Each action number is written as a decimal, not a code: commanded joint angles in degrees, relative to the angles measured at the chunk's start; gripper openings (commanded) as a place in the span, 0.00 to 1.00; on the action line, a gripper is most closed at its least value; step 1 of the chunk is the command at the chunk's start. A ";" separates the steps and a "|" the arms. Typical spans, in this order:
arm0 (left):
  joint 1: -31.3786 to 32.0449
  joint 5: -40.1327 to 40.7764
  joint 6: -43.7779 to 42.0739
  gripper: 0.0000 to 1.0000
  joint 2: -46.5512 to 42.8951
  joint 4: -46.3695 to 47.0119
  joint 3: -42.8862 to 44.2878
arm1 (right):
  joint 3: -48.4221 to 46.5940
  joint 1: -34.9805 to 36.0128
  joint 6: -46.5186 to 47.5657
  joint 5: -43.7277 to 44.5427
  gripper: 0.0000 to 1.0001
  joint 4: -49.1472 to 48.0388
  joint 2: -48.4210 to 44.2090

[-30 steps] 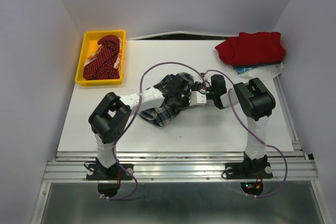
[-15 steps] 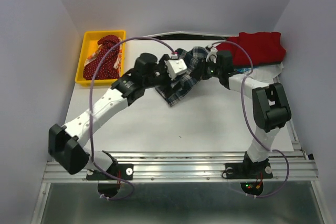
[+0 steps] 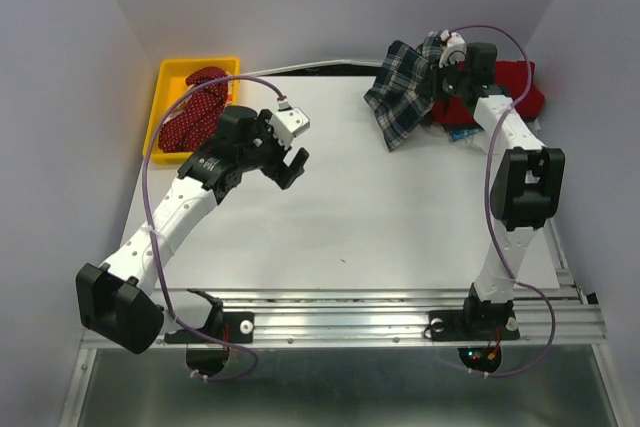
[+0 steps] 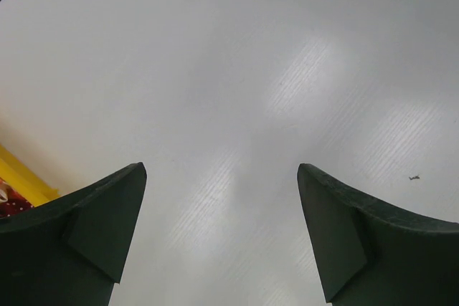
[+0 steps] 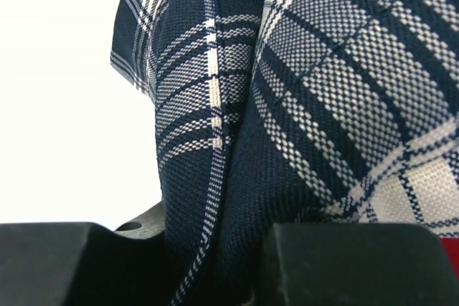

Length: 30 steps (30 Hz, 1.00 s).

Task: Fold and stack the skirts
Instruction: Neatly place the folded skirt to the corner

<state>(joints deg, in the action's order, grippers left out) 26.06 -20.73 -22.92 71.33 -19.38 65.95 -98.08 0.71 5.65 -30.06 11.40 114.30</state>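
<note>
Broad bare counter (image 3: 340, 217) is showing along the near edge and through the middle. The left gripper (image 3: 290, 155) is hovering left of centre, jaws wide apart, holding nothing. At far left, the yellow bin (image 3: 165, 77) is holding the dotted dark red skirt (image 3: 195, 112), partly hidden behind the left arm. At far right, the right gripper (image 3: 443, 69) is clamping the plaid skirt (image 3: 405, 92), which is hanging down its left side and hiding part of the plain red skirt (image 3: 520, 87).

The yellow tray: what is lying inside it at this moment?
A dark red skirt with white dots fills the yellow tray. Another cloth, patterned in white and orange, peeks out from beneath it, and the left arm hides the tray's near right corner.
</note>
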 commanded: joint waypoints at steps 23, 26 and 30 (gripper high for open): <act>-1.37 -1.42 -2.04 0.99 -1.72 -2.95 1.02 | -35.94 -16.25 -8.95 -11.50 0.01 1.71 9.62; -1.45 -1.24 -2.22 0.99 -1.02 -3.04 1.37 | -40.68 -17.41 -10.83 -12.04 0.01 0.38 11.55; -1.46 -1.24 -2.22 0.99 -0.05 -3.65 2.34 | -43.25 -18.64 -11.28 -12.03 0.01 0.29 13.75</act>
<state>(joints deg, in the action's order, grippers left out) 24.99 -21.02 -24.58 71.16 -22.74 65.36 -135.90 -17.23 -3.38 -40.32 18.96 128.99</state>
